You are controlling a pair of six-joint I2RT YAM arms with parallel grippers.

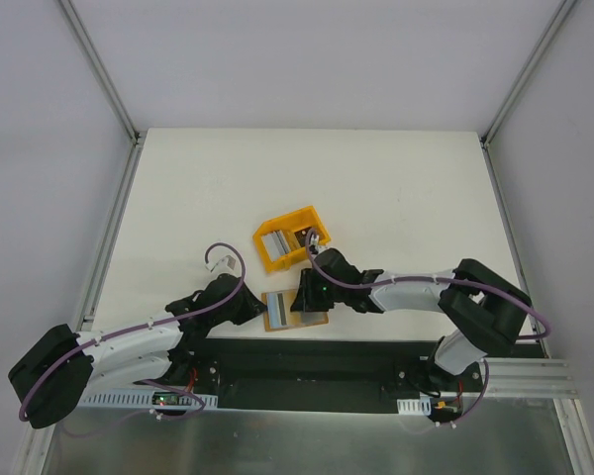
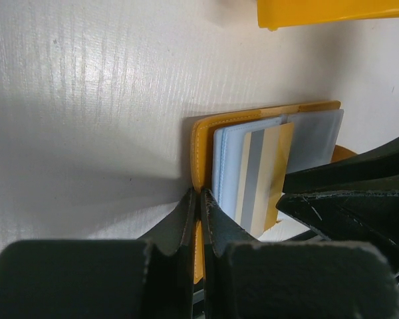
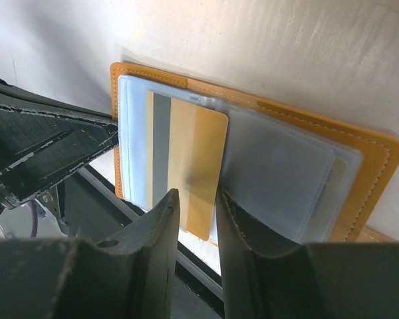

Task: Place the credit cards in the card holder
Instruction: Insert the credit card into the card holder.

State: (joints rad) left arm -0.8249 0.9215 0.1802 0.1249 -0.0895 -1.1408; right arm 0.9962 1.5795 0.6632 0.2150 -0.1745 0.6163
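The orange-tan card holder (image 1: 295, 310) lies open near the table's front edge, its pale pockets facing up (image 3: 372, 159). My left gripper (image 2: 201, 196) is shut on the holder's orange edge (image 2: 203, 143) at its left side. A tan credit card with a grey stripe (image 3: 196, 159) sits partly inside a clear pocket, one edge sticking out toward the holder's middle. My right gripper (image 3: 198, 199) hovers just over that protruding edge, open, with a narrow gap and nothing pinched. In the top view it (image 1: 305, 297) sits over the holder's middle.
A yellow-orange plastic bin (image 1: 292, 237) stands just behind the holder, with another card (image 1: 277, 240) and small items inside. The table's front edge and the dark base rail (image 3: 153, 266) run directly beneath the holder's near side. The two arms meet closely over the holder.
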